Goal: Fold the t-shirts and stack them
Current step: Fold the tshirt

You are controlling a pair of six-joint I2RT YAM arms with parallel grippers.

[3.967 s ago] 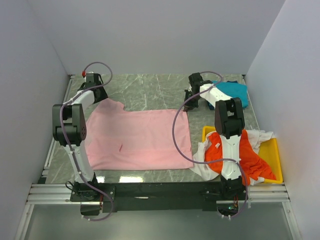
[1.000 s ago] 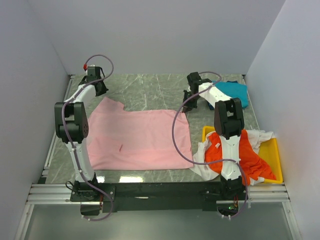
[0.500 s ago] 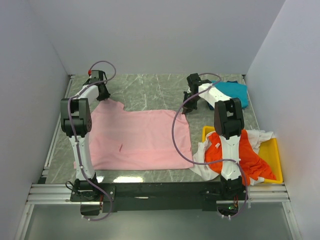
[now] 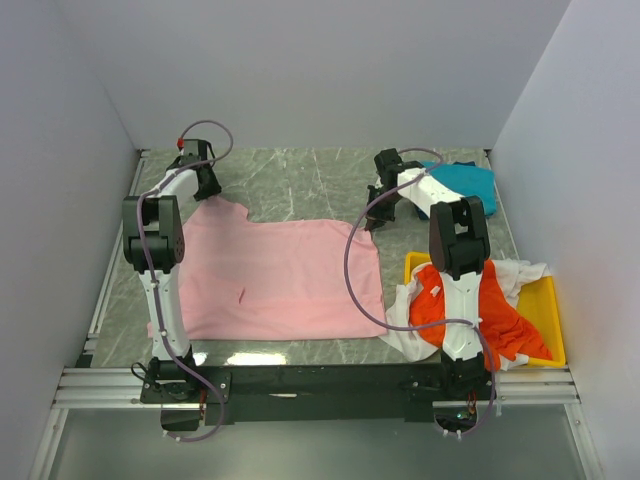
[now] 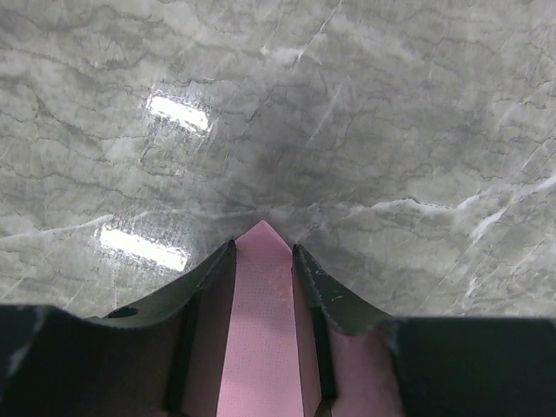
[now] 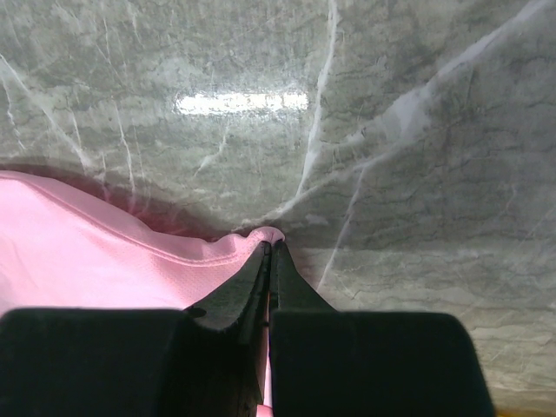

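Note:
The light pink t-shirt [image 4: 280,270] lies spread flat on the marble table. My left gripper [image 4: 205,188] is at its far left corner. In the left wrist view the gripper [image 5: 262,247] is open, with the pointed pink corner [image 5: 261,330] lying between its fingers. My right gripper [image 4: 377,208] is at the far right corner. In the right wrist view it [image 6: 270,245] is shut on the pink hem [image 6: 78,261]. The teal-blue t-shirt [image 4: 465,182] lies at the far right. The orange-red t-shirt [image 4: 500,315] and the white t-shirt [image 4: 522,272] are heaped in the tray.
A yellow tray [image 4: 550,300] stands at the near right and holds the heaped shirts, which spill over its left edge. Grey walls close in the table on three sides. The arm bases stand on a black rail at the near edge.
My left arm has swung its elbow to the right, and its gripper has moved slightly to the right, onto the pink far left corner. The right gripper has stayed on the far right corner.

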